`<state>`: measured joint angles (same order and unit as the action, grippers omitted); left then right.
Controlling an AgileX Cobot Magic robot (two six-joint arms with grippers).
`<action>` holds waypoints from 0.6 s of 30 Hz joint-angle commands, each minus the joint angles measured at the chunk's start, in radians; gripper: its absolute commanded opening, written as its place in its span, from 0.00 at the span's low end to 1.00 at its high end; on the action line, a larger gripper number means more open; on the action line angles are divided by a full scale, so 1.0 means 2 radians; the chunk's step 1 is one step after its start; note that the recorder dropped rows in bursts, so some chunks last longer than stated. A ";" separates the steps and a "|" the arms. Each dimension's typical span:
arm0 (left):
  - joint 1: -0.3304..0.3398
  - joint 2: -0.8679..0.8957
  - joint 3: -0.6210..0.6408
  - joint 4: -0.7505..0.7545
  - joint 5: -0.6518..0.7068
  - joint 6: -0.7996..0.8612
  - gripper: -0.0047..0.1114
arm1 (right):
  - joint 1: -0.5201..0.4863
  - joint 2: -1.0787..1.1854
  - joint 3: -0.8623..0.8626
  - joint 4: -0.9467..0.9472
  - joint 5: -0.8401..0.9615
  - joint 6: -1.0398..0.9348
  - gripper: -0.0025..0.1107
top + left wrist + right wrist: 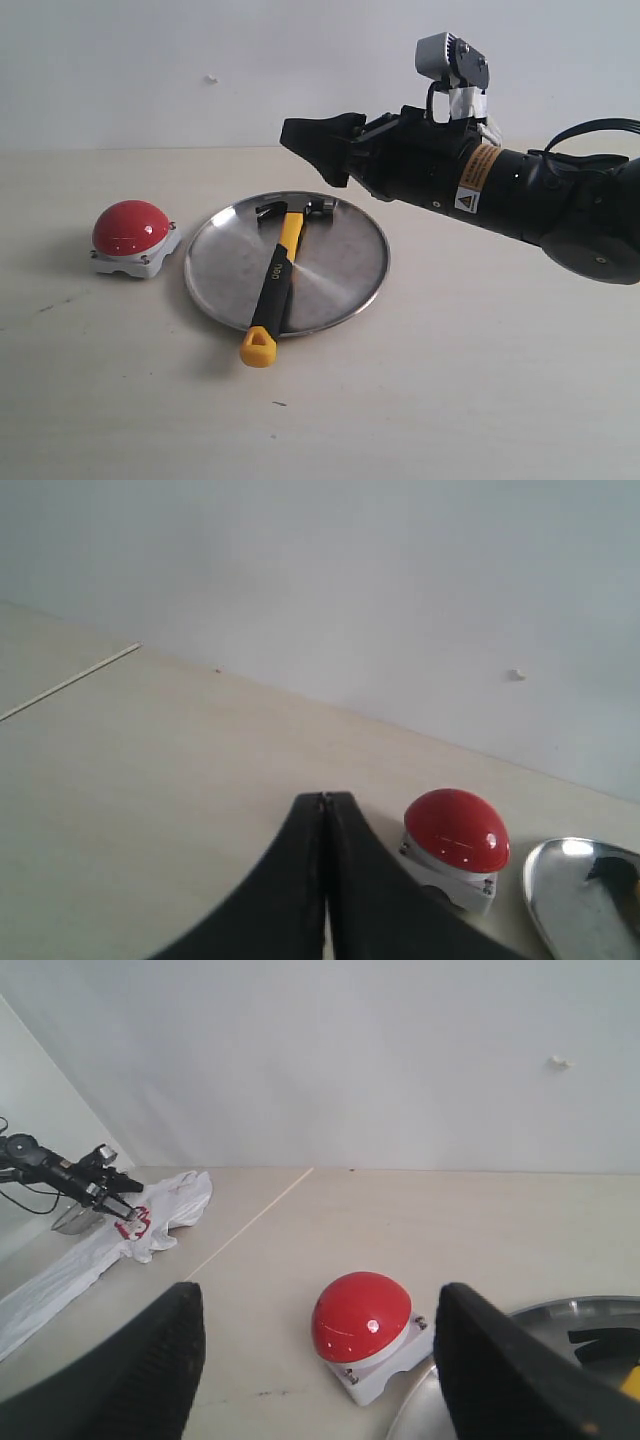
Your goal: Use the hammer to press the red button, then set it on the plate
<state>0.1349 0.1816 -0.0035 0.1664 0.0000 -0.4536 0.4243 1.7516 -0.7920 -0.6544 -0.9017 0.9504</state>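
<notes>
White wall [200,60], pale table [450,400]. The hammer [277,275] lies flat on the plate [350,275], head at the far side, yellow handle tip sticking out past the near rim. The red button [130,227] sits just beside the plate on its left; looks apart from it, but the gap is small.

Right gripper [300,135] hovers above the plate's far edge, clear of the hammer, fingers [160,1360] spread wide and empty. Left gripper [323,805] is out of the exterior view. Its wrist view shows its fingers pressed together with nothing between them, button ahead of it.

My read: placing step looks done, since the tool is on the plate and released. Whether the button got pressed can't be told from this.

Next move, if that's right: take the right arm up and away without clipping the handle. No regrasp needed unless the overhang counts as a miss.
</notes>
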 commanded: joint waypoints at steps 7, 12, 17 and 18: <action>0.003 -0.091 0.002 0.016 0.108 0.005 0.04 | 0.000 -0.003 -0.001 0.001 -0.003 -0.003 0.58; 0.003 -0.091 0.002 0.016 0.123 0.003 0.04 | 0.000 -0.003 -0.001 0.001 -0.003 -0.003 0.58; 0.003 -0.091 0.002 0.019 0.140 0.004 0.04 | 0.000 -0.003 -0.001 0.001 -0.003 -0.003 0.58; 0.003 -0.091 0.002 0.023 0.145 0.004 0.04 | 0.000 -0.003 -0.001 0.001 -0.003 -0.003 0.58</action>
<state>0.1385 0.0067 -0.0028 0.1938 0.2689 -0.4485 0.4243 1.7516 -0.7920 -0.6527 -0.9017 0.9504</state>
